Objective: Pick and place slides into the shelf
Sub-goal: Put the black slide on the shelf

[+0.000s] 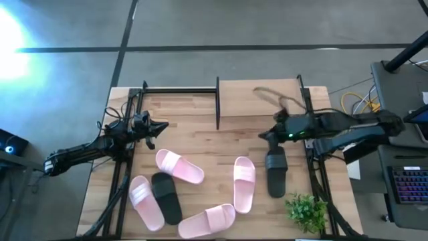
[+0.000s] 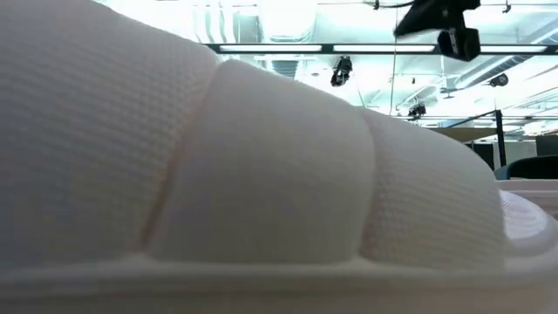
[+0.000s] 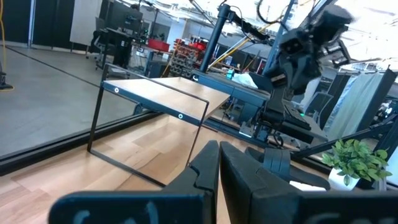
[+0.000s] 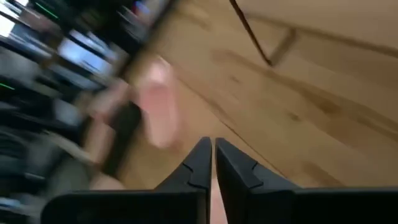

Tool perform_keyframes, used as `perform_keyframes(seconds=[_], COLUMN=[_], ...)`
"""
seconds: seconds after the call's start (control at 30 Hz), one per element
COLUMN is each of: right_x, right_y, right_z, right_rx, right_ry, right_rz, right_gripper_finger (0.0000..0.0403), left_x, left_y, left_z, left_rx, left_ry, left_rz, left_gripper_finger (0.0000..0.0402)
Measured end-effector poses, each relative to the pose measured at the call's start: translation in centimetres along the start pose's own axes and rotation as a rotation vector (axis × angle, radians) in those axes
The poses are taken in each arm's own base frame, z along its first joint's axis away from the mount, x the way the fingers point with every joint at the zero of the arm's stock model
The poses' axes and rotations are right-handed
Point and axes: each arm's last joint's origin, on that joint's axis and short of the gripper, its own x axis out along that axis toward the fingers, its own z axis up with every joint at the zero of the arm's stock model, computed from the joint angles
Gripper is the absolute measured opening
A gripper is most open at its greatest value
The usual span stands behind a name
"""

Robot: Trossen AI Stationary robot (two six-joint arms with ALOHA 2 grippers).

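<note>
Butcher-block wooden tabletop (image 1: 200,134), pale planks, set on a grey concrete floor (image 1: 234,27) crossed by dark seam lines. The low rack of thin black metal bars with a light wooden plank tier (image 1: 261,100) stands at the far edge of the tabletop; no slide is on it.

Six slides lie on the near half of the tabletop. One pale pink slide (image 1: 179,167) lies angled near the middle. A second pink slide (image 1: 146,201) lies beside a black slide (image 1: 166,197), the two touching. A third pink slide (image 1: 207,221) sits at the near edge, and a fourth (image 1: 244,183) lies lengthwise to its right. The other black slide (image 1: 275,171) lies just below the right gripper (image 1: 266,136).

Right gripper: above the tabletop near the rack's right end, jaws together, holding nothing. Left gripper (image 1: 160,127): at the tabletop's left side, jaws together, also empty.

A small green artificial plant (image 1: 307,211) stands at the near right corner. A keyboard (image 1: 408,184) lies on a desk to the right. The low view is almost filled by a pink slide's ribbed strap (image 2: 218,157); ceiling lights show behind.
</note>
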Motion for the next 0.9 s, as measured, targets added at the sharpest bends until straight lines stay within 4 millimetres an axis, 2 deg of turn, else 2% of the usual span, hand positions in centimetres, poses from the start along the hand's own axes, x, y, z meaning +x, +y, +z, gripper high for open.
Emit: perform_keyframes(seconds=[0.17, 0.33, 0.43, 0.6, 0.77, 0.9], right_x=[1.5, 1.8, 1.6, 1.6, 2.5, 3.7], right_y=[3.5, 6.7, 8.5, 11.4, 11.6, 10.6], right_z=[0.5, -0.7, -2.4, -6.2, -11.1, -14.3], right_rx=[-0.171, -0.378, -0.515, -0.692, -0.768, -0.847], right_ry=[0.195, 0.394, 0.461, 0.444, 0.518, 0.569], right_rz=[-0.212, -0.444, -0.585, -0.524, -0.572, -0.647], right_gripper_finger=[0.0039, 0.0067, 0.0085, 0.0111, 0.0137, 0.0162], left_x=[0.0, 0.0, 0.0, 0.0, 0.0, 0.0], left_y=[0.0, 0.0, 0.0, 0.0, 0.0, 0.0], left_z=[0.0, 0.0, 0.0, 0.0, 0.0, 0.0], left_rx=[0.000, 0.000, 0.000, 0.000, 0.000, 0.000], left_ry=[-0.001, -0.002, -0.001, 0.000, -0.001, 0.000], left_rz=[0.000, -0.001, 0.000, 0.000, 0.000, 0.000], left_gripper_finger=[0.0000, 0.0000, 0.0000, 0.0000, 0.0000, 0.0000])
